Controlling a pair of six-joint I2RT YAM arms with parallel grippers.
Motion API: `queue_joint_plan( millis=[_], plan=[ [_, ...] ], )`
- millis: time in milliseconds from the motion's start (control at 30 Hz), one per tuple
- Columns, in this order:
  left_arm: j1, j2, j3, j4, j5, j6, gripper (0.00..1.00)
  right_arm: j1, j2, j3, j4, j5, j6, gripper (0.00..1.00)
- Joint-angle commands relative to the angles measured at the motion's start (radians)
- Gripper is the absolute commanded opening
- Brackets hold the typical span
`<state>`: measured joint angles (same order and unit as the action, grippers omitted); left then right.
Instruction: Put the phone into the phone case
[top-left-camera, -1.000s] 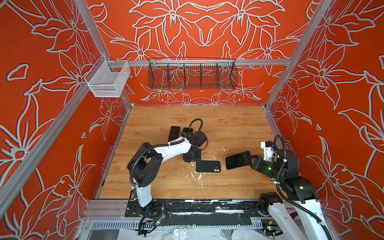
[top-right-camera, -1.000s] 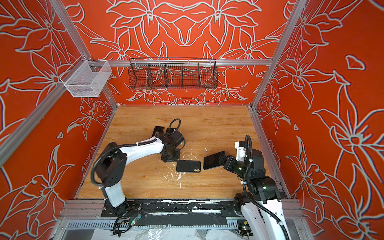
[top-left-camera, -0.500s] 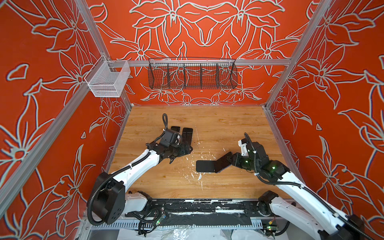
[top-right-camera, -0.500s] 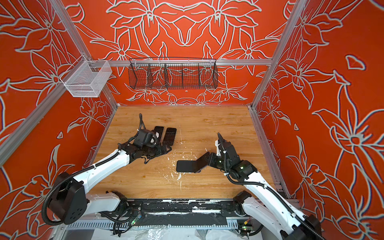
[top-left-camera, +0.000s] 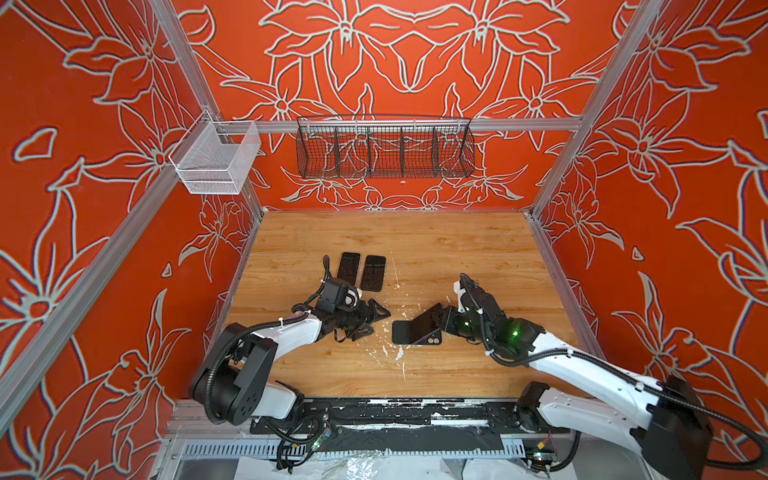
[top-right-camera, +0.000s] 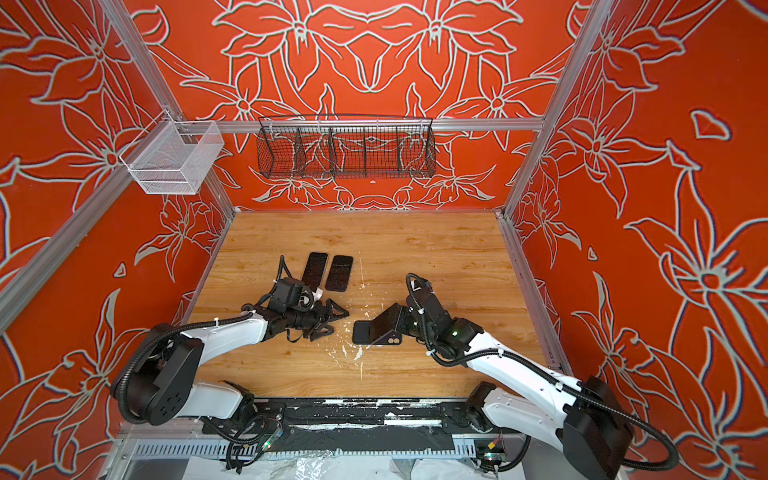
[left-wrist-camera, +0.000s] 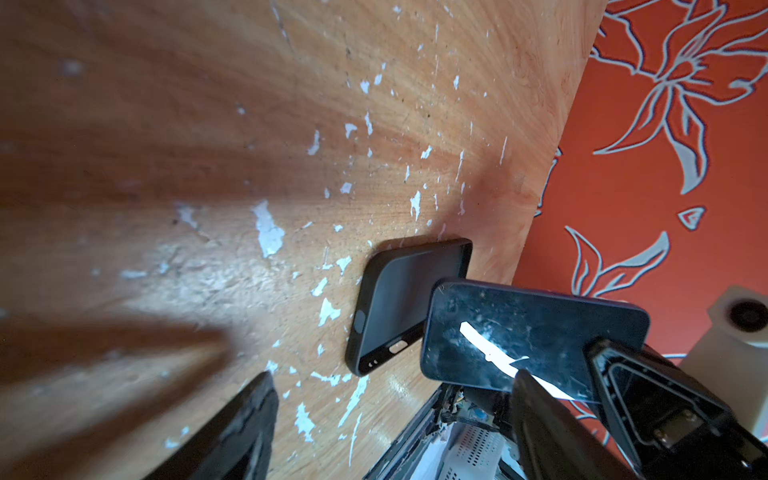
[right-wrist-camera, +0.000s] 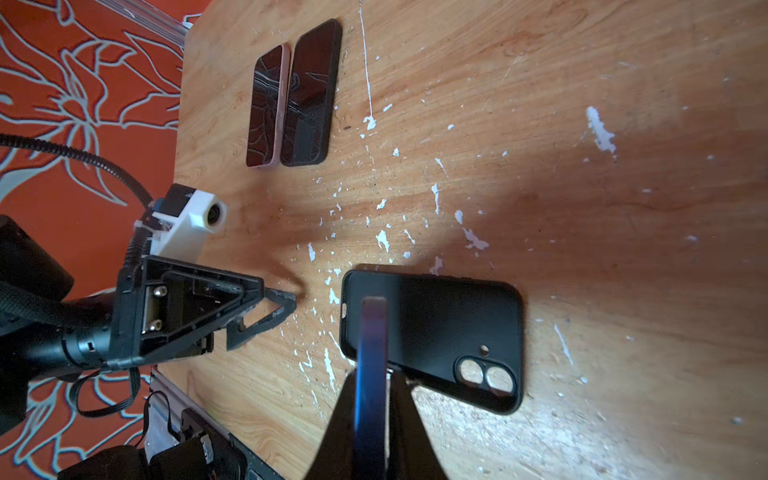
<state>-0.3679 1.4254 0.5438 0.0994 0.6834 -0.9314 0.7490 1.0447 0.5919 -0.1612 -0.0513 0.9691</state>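
Right gripper (right-wrist-camera: 374, 386) is pinched shut on the dark flat phone with a shiny glass front (left-wrist-camera: 532, 336). It squeezes the front and back at one end. The phone hangs tilted over the black rubbery phone case (right-wrist-camera: 436, 332), which lies open side up on the wooden table (top-left-camera: 415, 249). The low end of the phone is right by the case, but whether they touch cannot be told. The left gripper (top-left-camera: 376, 321) is wide open and holds nothing. It sits just beside one end of the case.

The phone looks hard, smooth and slippery. Its glass could crack, so a firm but gentle hold on the flat faces seems best. The case looks light and bendy, with a raised rim and two round camera holes. It would likely slide when pushed, so the open gripper may need to pin it down.

The table is scuffed, with many white chipped spots. Another dark phone with a pale edge (right-wrist-camera: 266, 108) and a dark phone with a black edge (right-wrist-camera: 309, 95) lie side by side, well apart from the case.
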Motion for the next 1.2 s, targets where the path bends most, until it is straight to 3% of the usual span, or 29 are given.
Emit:
queue_joint_plan(
  millis=[0, 367, 600, 733, 900, 1167],
  plan=[
    [-0.016, 0.024, -0.008, 0.100, 0.040, -0.049, 0.87, 0.020, 0.046, -0.009, 0.157, 0.054, 0.048, 0.00],
    [-0.134, 0.177, -0.020, 0.312, 0.004, -0.196, 0.86, 0.065, 0.116, -0.049, 0.210, 0.112, 0.067, 0.00],
    [-0.144, 0.251, -0.065, 0.443, -0.003, -0.261, 0.87, 0.068, 0.126, -0.123, 0.244, 0.120, 0.083, 0.00],
    [-0.144, 0.232, -0.062, 0.399, -0.028, -0.231, 0.87, 0.068, 0.149, -0.135, 0.252, 0.108, 0.072, 0.00],
    [-0.132, 0.170, -0.025, 0.221, -0.096, -0.113, 0.87, 0.066, 0.169, -0.110, 0.215, 0.040, 0.005, 0.00],
    [-0.095, 0.178, 0.019, 0.153, -0.135, -0.026, 0.87, -0.013, 0.187, -0.045, 0.109, -0.181, -0.121, 0.00]
  ],
)
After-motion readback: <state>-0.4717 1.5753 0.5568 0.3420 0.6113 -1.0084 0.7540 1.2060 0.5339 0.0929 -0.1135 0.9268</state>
